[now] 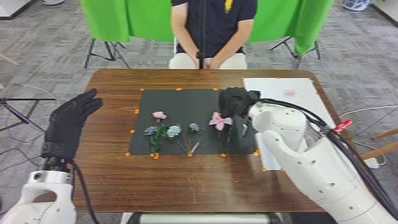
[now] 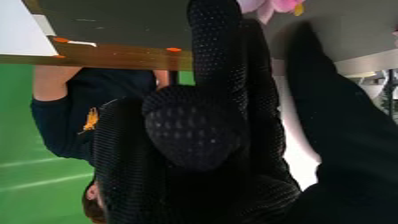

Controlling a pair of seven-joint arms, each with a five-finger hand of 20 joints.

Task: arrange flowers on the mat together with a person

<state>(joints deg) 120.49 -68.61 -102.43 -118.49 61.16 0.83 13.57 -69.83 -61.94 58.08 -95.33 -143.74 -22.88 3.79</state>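
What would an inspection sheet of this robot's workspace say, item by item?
Surface: brown wooden table bearing a dark mat and white sheet.
Job's things: small pink flower, blue flowers and large pink flower, all on the mat.
Clutter: orange marks along the mat's edges.
Left hand: at the table's left edge, fingers straight.
Right hand: at the mat's far right part, near the large pink flower.
Cables: black cable beside the left arm, another along the right.
Surroundings: green cloth, grey floor.
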